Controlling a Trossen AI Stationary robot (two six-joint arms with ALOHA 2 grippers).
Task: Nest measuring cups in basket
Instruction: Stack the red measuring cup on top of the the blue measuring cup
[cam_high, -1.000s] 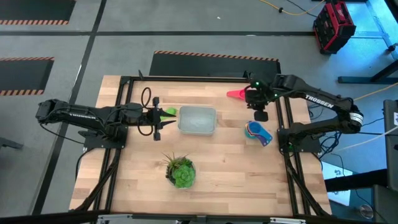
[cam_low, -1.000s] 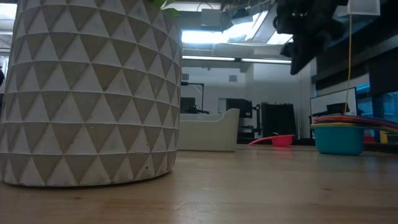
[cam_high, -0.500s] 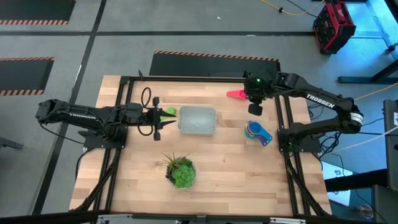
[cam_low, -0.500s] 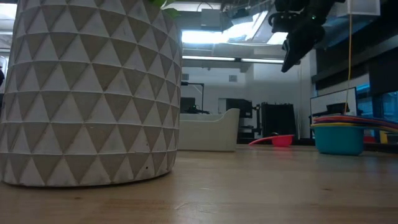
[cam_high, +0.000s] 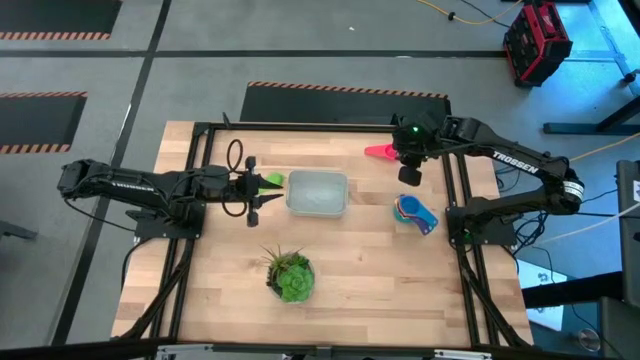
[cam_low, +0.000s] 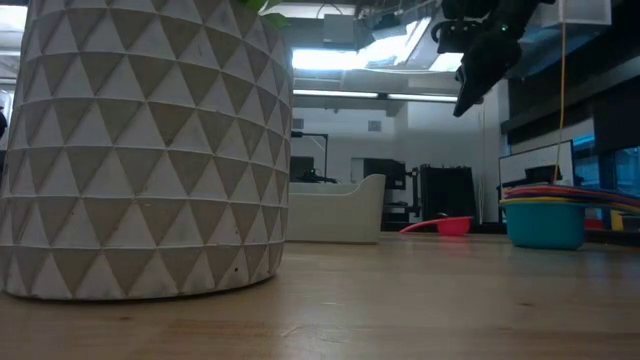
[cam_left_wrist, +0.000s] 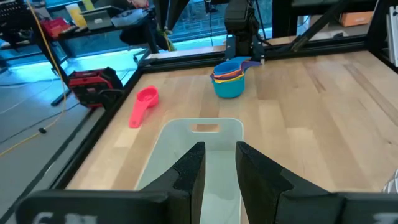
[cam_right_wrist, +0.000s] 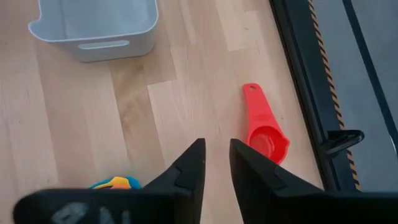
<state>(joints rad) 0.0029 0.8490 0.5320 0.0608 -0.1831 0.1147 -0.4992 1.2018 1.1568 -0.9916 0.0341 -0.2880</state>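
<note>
Basket (cam_high: 318, 193) sits mid-worktop (cam_high: 350, 280), empty as far as I see. Stack of nested cups (cam_high: 413, 213) lies well apart, toward the right frame rail. Red cup (cam_right_wrist: 265, 134) is alone near the far right corner, close to the worktop edge and the black rail (cam_right_wrist: 298, 74), handle pointing toward the basket side. Green cup (cam_high: 271, 181) is on the worktop well below my left gripper (cam_left_wrist: 217, 168), just beside the basket; it isn't held, the fingers show a narrow gap in the wrist view. My right gripper (cam_right_wrist: 215, 163) hangs in the air above the red cup, fingers a narrow gap apart, nothing in them.

Step in hand, I'd say: pick the red cup. I'd spread the fingers wider, drop straight down over the handle, close across its narrow width.

Room: the rail is tight on the outer side, so approach from the worktop side. Path to the basket is open; plant (cam_high: 290, 275) is well clear.
</note>
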